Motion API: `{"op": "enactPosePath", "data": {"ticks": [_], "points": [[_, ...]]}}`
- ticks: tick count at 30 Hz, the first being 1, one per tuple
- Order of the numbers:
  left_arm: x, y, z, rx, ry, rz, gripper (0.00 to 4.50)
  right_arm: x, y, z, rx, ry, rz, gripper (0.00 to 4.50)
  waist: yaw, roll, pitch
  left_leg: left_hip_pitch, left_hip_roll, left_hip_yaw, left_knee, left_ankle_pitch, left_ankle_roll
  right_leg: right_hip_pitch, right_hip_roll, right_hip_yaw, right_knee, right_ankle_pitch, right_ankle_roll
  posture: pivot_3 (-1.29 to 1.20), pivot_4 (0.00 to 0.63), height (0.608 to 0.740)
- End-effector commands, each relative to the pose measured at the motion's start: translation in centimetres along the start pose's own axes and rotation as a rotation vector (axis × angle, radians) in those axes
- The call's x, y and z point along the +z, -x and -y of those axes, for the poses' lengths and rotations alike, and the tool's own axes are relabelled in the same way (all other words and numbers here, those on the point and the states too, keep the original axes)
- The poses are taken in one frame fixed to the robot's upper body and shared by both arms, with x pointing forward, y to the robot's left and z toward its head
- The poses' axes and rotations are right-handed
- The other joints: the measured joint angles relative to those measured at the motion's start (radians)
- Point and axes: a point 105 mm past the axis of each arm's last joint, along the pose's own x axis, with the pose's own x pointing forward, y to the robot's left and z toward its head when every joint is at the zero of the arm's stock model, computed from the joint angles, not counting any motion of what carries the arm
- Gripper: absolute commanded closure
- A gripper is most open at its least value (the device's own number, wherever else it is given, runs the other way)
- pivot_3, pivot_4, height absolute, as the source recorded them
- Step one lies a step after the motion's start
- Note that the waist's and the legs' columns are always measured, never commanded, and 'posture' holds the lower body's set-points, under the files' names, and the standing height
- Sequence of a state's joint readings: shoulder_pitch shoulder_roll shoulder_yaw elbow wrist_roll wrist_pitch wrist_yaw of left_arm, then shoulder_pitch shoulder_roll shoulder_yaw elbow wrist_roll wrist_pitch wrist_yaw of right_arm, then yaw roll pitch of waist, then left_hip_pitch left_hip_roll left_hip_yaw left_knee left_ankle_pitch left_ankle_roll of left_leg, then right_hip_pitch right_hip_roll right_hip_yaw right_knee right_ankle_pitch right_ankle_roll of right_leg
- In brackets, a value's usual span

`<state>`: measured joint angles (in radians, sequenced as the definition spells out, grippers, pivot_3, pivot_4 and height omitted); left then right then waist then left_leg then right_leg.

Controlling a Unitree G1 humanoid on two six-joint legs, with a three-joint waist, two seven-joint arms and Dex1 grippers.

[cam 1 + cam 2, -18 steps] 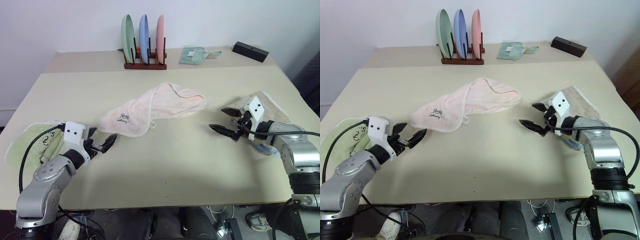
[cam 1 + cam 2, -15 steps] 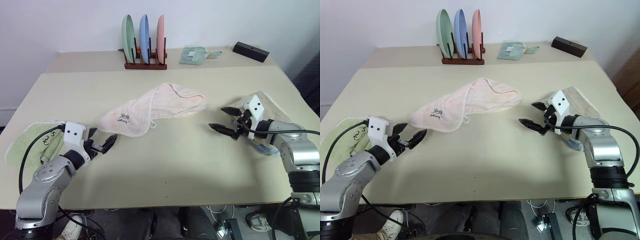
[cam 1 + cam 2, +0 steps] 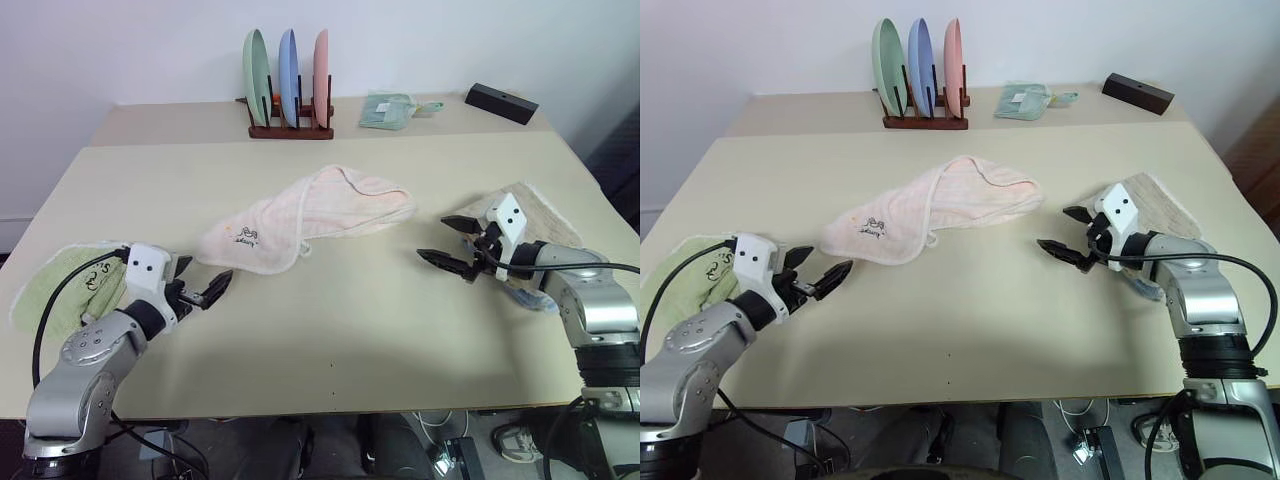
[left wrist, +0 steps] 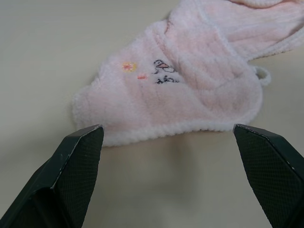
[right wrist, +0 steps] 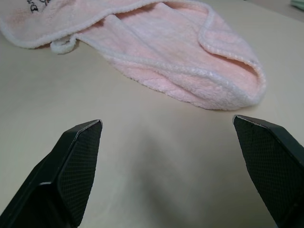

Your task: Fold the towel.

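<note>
Two beige tables (image 3: 330,330) butted together below a white wall (image 3: 130,50) | pink towel (image 3: 310,215) crumpled at centre of near table | left gripper (image 3: 205,290) fingers spread, empty, near its embroidered corner | right gripper (image 3: 450,245) spread, empty, beside other end | plate rack (image 3: 288,95) on far table

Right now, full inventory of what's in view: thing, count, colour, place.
pink towel: 1, pale pink, crumpled, table centre
green towel: 1, light green, table's left edge
beige towel: 1, tan, table's right side, under the right arm
plates: 3, green, blue, pink, upright in a wooden rack at the back
folded cloth: 1, pale teal, back, right of rack
box: 1, black, back right
tables: 2, cream
left gripper: 1, black, open, near left
right gripper: 1, black, open, right
</note>
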<state>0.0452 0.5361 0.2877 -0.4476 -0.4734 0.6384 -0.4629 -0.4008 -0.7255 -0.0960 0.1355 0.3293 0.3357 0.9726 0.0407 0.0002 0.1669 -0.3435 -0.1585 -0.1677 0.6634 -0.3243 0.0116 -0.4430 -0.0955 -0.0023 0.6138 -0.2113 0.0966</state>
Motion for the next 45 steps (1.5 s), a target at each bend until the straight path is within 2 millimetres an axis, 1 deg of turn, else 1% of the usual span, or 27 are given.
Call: {"op": "enactPosePath", "data": {"ticks": [1, 3, 5, 7, 9, 12, 14, 16, 19, 21, 23, 26, 27, 29, 35, 36, 38, 40, 42, 43, 45], "points": [[1.1, 0.0, 0.7, -0.064, -0.024, 0.038, 0.06, 1.2, -0.4, -1.5, 0.039, 0.019, 0.044, 0.00, 0.000, 0.000, 0.000, 0.000, 0.000, 0.000, 0.000, 0.000, 0.000, 0.000, 0.000, 0.000, 0.000, 0.000, 0.000, 0.00, 0.150, 0.740], [1.3, -0.6, 1.6, -0.117, -0.009, 0.043, 0.06, 1.5, -0.6, -2.2, 0.058, -0.001, 0.063, 0.00, 0.000, 0.000, 0.000, 0.000, 0.000, 0.000, 0.000, 0.000, 0.000, 0.000, 0.000, 0.000, 0.000, 0.000, 0.000, 0.00, 0.150, 0.740], [1.0, -1.1, 2.0, -0.149, -0.002, 0.032, 0.06, 1.7, -0.9, -3.0, 0.065, -0.012, 0.077, 0.00, 0.000, 0.000, 0.000, 0.000, 0.000, 0.000, 0.000, 0.000, 0.000, 0.000, 0.000, 0.000, 0.000, 0.000, 0.000, 0.00, 0.150, 0.740], [1.2, -1.8, 3.1, -0.204, -0.025, 0.019, 0.06, 2.0, -1.2, -4.2, 0.089, -0.013, 0.083, 0.00, 0.002, 0.000, 0.000, 0.000, 0.000, 0.000, 0.000, 0.000, 0.000, 0.000, 0.000, 0.000, 0.000, 0.000, 0.000, 0.00, 0.150, 0.740], [1.2, -2.8, 4.1, -0.257, -0.078, -0.001, 0.06, 2.2, -1.5, -4.9, 0.090, -0.001, 0.091, 0.00, 0.001, 0.000, 0.000, 0.000, 0.000, 0.000, 0.000, 0.000, 0.000, 0.000, 0.000, 0.000, 0.000, 0.000, 0.000, 0.00, 0.150, 0.740], [0.8, -4.3, 5.4, -0.322, -0.157, -0.044, 0.06, 1.9, -2.0, -5.4, 0.068, -0.002, 0.092, 0.00, 0.001, 0.000, 0.000, 0.000, 0.000, 0.000, 0.000, 0.000, 0.000, 0.000, 0.000, 0.000, 0.000, 0.000, 0.000, 0.00, 0.150, 0.740], [0.6, -5.7, 6.1, -0.342, -0.211, -0.076, 0.06, 1.7, -2.2, -5.9, 0.076, 0.001, 0.089, 0.00, 0.001, 0.000, 0.000, 0.000, 0.000, 0.000, 0.000, 0.000, 0.000, 0.000, 0.000, 0.000, 0.000, 0.000, 0.000, 0.00, 0.150, 0.740], [0.7, -7.0, 6.7, -0.360, -0.226, -0.090, 0.06, 1.5, -2.4, -6.4, 0.083, 0.005, 0.086, 0.00, 0.001, 0.000, 0.000, 0.000, 0.000, 0.000, 0.000, 0.000, 0.000, 0.000, 0.000, 0.000, 0.000, 0.000, 0.000, 0.00, 0.150, 0.740], [0.5, -8.8, 7.2, -0.356, -0.266, -0.140, 0.06, 1.7, -2.5, -6.7, 0.082, 0.005, 0.093, 0.00, 0.001, 0.000, 0.000, 0.000, 0.000, 0.000, 0.000, 0.000, 0.000, 0.000, 0.000, 0.000, 0.000, 0.000, 0.000, 0.00, 0.150, 0.740], [0.4, -9.4, 7.4, -0.351, -0.297, -0.161, 0.06, 1.7, -2.5, -6.7, 0.073, 0.003, 0.098, 0.00, -0.002, 0.000, 0.000, 0.000, 0.000, 0.000, 0.000, 0.000, 0.000, 0.000, 0.000, 0.000, 0.000, 0.000, 0.000, 0.00, 0.150, 0.740], [0.2, -9.9, 7.5, -0.345, -0.307, -0.184, 0.06, 1.6, -2.4, -6.8, 0.068, 0.001, 0.099, 0.00, -0.003, 0.000, 0.000, 0.000, 0.000, 0.000, 0.000, 0.000, 0.000, 0.000, 0.000, 0.000, 0.000, 0.000, 0.000, 0.00, 0.150, 0.740], [-0.1, -10.0, 7.5, -0.344, -0.299, -0.205, 0.06, 1.6, -2.5, -7.1, 0.068, 0.000, 0.100, 0.00, -0.001, 0.000, 0.000, 0.000, 0.000, 0.000, 0.000, 0.000, 0.000, -0.001, 0.000, 0.000, 0.000, 0.000, 0.000, 0.00, 0.150, 0.740], [-0.2, -10.1, 7.2, -0.326, -0.287, -0.210, 0.29, 1.5, -2.5, -7.1, 0.067, -0.001, 0.101, 0.00, 0.000, 0.000, 0.000, 0.000, 0.000, 0.000, 0.000, 0.000, 0.000, -0.001, 0.000, 0.000, 0.000, 0.000, 0.000, 0.00, 0.150, 0.740], [-0.2, -10.1, 6.8, -0.300, -0.279, -0.215, 0.92, 1.5, -2.5, -7.1, 0.065, -0.003, 0.103, 0.00, -0.001, 0.000, 0.000, 0.000, 0.000, 0.000, 0.000, 0.000, 0.000, 0.000, 0.000, 0.000, 0.000, 0.000, 0.001, 0.00, 0.150, 0.740], [0.1, -10.0, 5.2, -0.249, -0.278, -0.192, 3.86, 1.4, -2.6, -7.3, 0.067, -0.002, 0.107, 0.00, -0.002, 0.000, 0.000, 0.000, 0.000, 0.000, 0.001, 0.000, 0.000, 0.000, 0.001, 0.000, 0.001, 0.000, 0.001, 0.00, 0.150, 0.740], [0.2, -10.0, 5.1, -0.248, -0.279, -0.189, 4.42, 1.4, -2.7, -7.3, 0.066, -0.001, 0.107, 0.00, -0.001, 0.000, 0.000, 0.000, 0.000, 0.000, 0.001, 0.000, 0.000, 0.000, 0.001, 0.000, 0.001, 0.000, 0.001, 0.00, 0.150, 0.740], [0.7, -9.9, 4.8, -0.242, -0.292, -0.162, 4.47, 1.5, -2.8, -7.3, 0.069, 0.000, 0.111, 0.00, -0.001, 0.000, 0.000, 0.000, 0.000, 0.000, 0.001, 0.000, 0.000, 0.000, 0.000, 0.000, 0.001, 0.000, 0.001, 0.00, 0.150, 0.740], [2.6, -9.1, 5.1, -0.267, -0.297, -0.055, 4.47, 1.7, -3.0, -7.3, 0.073, 0.015, 0.111, 0.00, -0.003, 0.000, 0.000, 0.000, 0.000, 0.000, 0.001, 0.000, 0.000, 0.000, 0.000, 0.000, 0.001, 0.000, 0.001, 0.00, 0.150, 0.740], [3.6, -7.4, 5.9, -0.339, -0.245, 0.014, 4.47, 1.8, -3.3, -6.9, 0.063, 0.059, 0.100, 0.00, -0.004, 0.000, 0.000, 0.000, 0.000, 0.000, 0.001, 0.000, 0.000, -0.001, 0.000, 0.000, 0.001, 0.000, 0.001, 0.00, 0.150, 0.740], [3.6, -6.4, 6.3, -0.377, -0.236, 0.023, 4.47, 2.0, -3.4, -6.6, 0.052, 0.087, 0.095, 0.00, -0.007, 0.000, 0.000, 0.000, 0.000, 0.000, 0.001, 0.000, 0.000, -0.001, 0.000, 0.000, 0.001, 0.000, 0.001, 0.00, 0.150, 0.740], [2.4, -3.7, 6.9, -0.455, -0.251, -0.011, 4.47, 2.4, -4.1, -5.2, -0.006, 0.168, 0.073, 0.00, -0.013, 0.000, 0.000, 0.000, 0.000, 0.000, 0.000, 0.000, 0.000, -0.001, 0.000, 0.001, 0.001, 0.000, 0.001, 0.00, 0.150, 0.740]]}}
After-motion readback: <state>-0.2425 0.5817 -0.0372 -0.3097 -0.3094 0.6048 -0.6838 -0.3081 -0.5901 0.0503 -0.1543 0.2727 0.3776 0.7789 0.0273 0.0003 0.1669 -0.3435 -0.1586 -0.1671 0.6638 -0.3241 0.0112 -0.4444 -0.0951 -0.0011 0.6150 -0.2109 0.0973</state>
